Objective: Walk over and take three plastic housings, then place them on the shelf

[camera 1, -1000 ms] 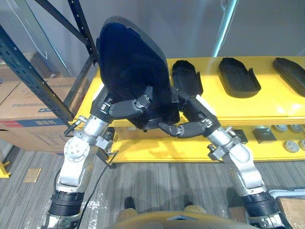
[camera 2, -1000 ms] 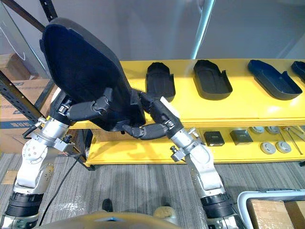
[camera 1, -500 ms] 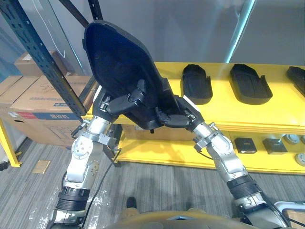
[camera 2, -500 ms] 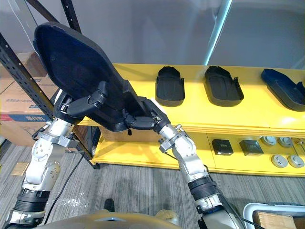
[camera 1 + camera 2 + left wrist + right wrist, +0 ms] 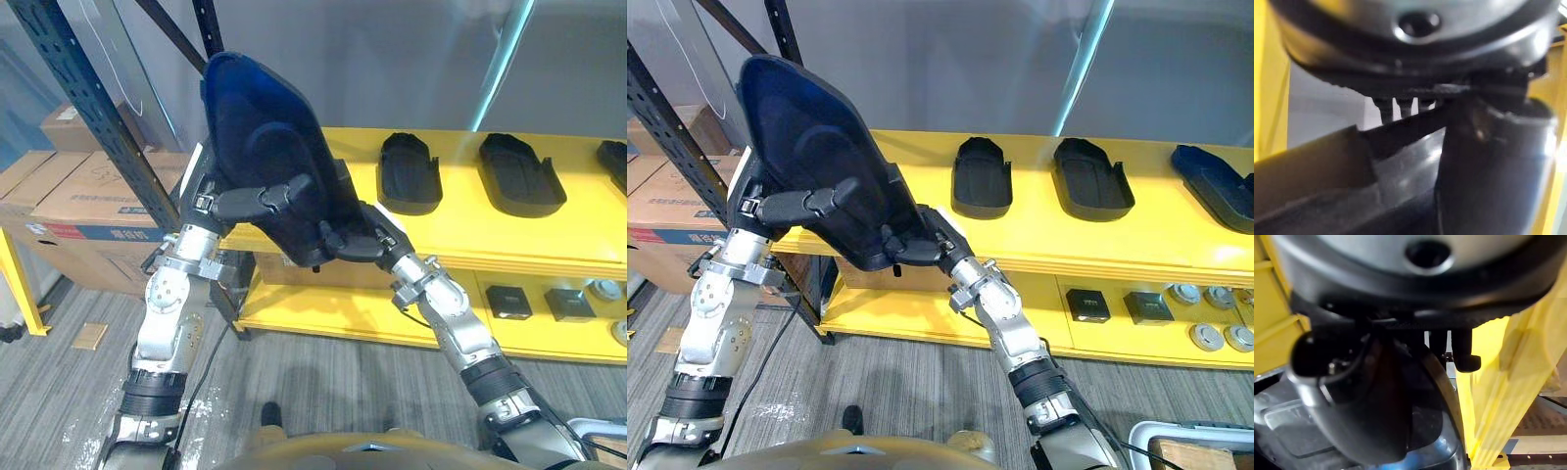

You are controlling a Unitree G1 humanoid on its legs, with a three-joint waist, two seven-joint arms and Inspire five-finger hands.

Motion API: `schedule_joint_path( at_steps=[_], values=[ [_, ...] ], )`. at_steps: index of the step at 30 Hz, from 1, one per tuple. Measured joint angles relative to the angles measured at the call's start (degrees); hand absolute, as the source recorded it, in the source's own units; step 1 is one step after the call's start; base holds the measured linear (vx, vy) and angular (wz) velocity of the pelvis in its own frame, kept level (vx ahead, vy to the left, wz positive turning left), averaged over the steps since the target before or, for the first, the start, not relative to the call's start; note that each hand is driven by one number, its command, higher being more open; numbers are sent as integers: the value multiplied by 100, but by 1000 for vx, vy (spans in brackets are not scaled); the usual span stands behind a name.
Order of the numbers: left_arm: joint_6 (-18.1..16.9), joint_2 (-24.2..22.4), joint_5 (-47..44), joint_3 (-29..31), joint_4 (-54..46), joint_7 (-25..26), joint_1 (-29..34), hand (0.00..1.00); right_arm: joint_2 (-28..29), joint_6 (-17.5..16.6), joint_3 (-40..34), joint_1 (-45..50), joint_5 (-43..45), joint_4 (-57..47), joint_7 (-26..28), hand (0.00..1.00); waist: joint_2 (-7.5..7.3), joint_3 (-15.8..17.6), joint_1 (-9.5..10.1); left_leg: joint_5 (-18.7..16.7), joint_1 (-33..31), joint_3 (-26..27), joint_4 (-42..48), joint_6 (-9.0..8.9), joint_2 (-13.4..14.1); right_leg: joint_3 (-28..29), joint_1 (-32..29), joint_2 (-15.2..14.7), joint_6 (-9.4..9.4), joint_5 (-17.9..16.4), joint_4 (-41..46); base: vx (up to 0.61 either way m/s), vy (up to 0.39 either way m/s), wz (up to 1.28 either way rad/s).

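Obs: 1 large dark plastic housing (image 5: 263,147) is held raised in front of the robot, tilted, hollow face towards the camera, clear of the yellow surface (image 5: 588,223) behind it. The left hand (image 5: 223,203) is letting go of its side rim, fingers (image 5: 282,190) laid open across the hollow face and the thumb on the back. The right hand (image 5: 377,235) clasps the narrow lower end, thumb on one face and fingers over the rim in the right wrist view. Handling, judged: a thin moulded shell, stiff, probably light for its bulk, smooth and so liable to slide in a pinch. The broad form catches leverage, so 2 holds on the rim, apart, look sounder than 1. The rim and the stepped lower end offer the best purchase. 3 more housings (image 5: 982,176) (image 5: 1093,176) (image 5: 1220,191) lie hollow side up on the surface. Writing: none seen on the housing. The cardboard boxes (image 5: 88,201) beside the blue rack upright (image 5: 98,117) carry a printed strip (image 5: 108,233), too small to read.
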Motion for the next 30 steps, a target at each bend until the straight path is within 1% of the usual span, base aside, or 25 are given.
schedule_joint_path(
  at_steps=[2,3,4,6,7,9,11,13,14,15,17,19,21,22,23,24,26,28,30],
  values=[
    [-25,-68,17,15,109,263,-17,100,-2,41,-34,-88,2,176,-105,0,6,4,4,7,-4,-38,1,1,-1,-15,1,-2,0,-5,39,-18,-20,8],
    [-46,-144,20,15,254,413,-56,100,-6,100,-68,-196,2,319,-193,0,21,12,3,-11,-14,-92,0,-37,1,-64,29,3,0,-5,42,-52,-24,16],
    [-46,-178,25,15,325,493,-71,100,-6,134,-99,-235,3,366,-228,0,27,16,9,-8,-15,-116,0,-39,2,-92,48,7,-3,-7,40,-66,-27,21],
    [-45,-217,121,22,516,707,-77,100,-8,175,-185,-357,10,486,-330,0,52,30,58,-25,-12,-163,0,-19,11,-139,80,19,-17,-19,48,-55,-19,11],
    [-44,-222,237,38,611,874,-78,100,-23,215,-239,-458,14,497,-362,0,86,50,109,-25,-21,-176,0,-20,18,-150,79,25,-15,-16,47,-47,-14,4],
    [-39,-285,289,60,774,1182,-77,100,-32,231,-278,-677,25,528,-446,0,141,85,151,-25,-39,-235,0,-20,10,-213,102,22,-14,-16,50,-55,-20,13],
    [-40,-415,400,123,844,1409,-80,100,-33,248,-278,-884,26,600,-503,0,158,106,183,-25,-54,-283,1,-20,11,-274,126,26,-19,-22,49,-41,-27,16],
    [-51,-502,441,131,843,1642,-84,100,-44,309,-279,-998,31,618,-581,0,161,114,281,-25,-69,-319,2,-20,11,-309,137,30,-29,-32,49,-16,-26,12],
    [-80,-551,477,171,843,1788,-84,100,-19,393,-279,-1118,125,696,-600,0,160,156,299,-22,-71,-352,3,-21,4,-345,163,27,-27,-44,54,-10,-23,15],
    [-183,-593,547,217,843,1929,-84,100,27,490,-285,-1260,278,774,-659,0,160,233,309,-14,-79,-392,6,-22,-2,-385,175,24,-29,-61,76,-16,-23,18],
    [-238,-605,660,255,842,2050,-80,100,184,667,-427,-1443,595,916,-813,0,162,311,330,-3,-143,-471,18,-25,-5,-470,163,28,-29,-80,103,-20,-25,20],
    [-240,-677,660,297,830,2068,-51,100,343,843,-606,-1699,808,1175,-1008,0,181,412,406,30,-135,-499,18,-24,-10,-489,163,21,-11,-109,170,-11,-24,13],
    [-240,-788,641,310,691,2011,52,100,410,1159,-785,-2099,1043,1550,-1241,0,187,519,492,35,-164,-574,21,-23,-17,-560,170,20,-9,-138,207,-4,-29,17],
    [-240,-811,639,307,633,1984,88,100,408,1223,-807,-2205,1090,1647,-1294,0,187,559,510,37,-168,-593,21,-22,-19,-576,169,19,-17,-152,230,-2,-42,19],
    [-239,-849,637,265,529,1933,140,100,409,1364,-880,-2365,1210,1813,-1370,0,190,619,570,44,-179,-627,22,-24,-17,-596,168,20,-12,-191,268,-1,-38,12],
    [-239,-864,638,232,464,1906,185,100,413,1420,-901,-2443,1267,1903,-1418,0,194,642,600,46,-182,-637,22,-24,-17,-605,169,21,-10,-202,278,4,-50,15],
    [-240,-872,650,62,197,1773,353,100,446,1640,-968,-2711,1498,2233,-1610,0,227,711,647,87,-226,-709,23,8,-28,-693,170,18,-17,-246,306,12,-47,18],
    [-240,-872,649,-98,73,1704,355,100,470,1758,-1064,-2937,1764,2558,-1787,0,244,796,699,113,-227,-763,23,-21,-30,-748,173,14,-24,-314,388,3,-46,15],
    [-240,-871,648,-288,-63,1630,382,100,501,1776,-1253,-3185,1948,2757,-1938,0,255,850,760,113,-227,-791,23,-22,-25,-775,161,11,-31,-386,477,-8,-38,9]
  ],
)
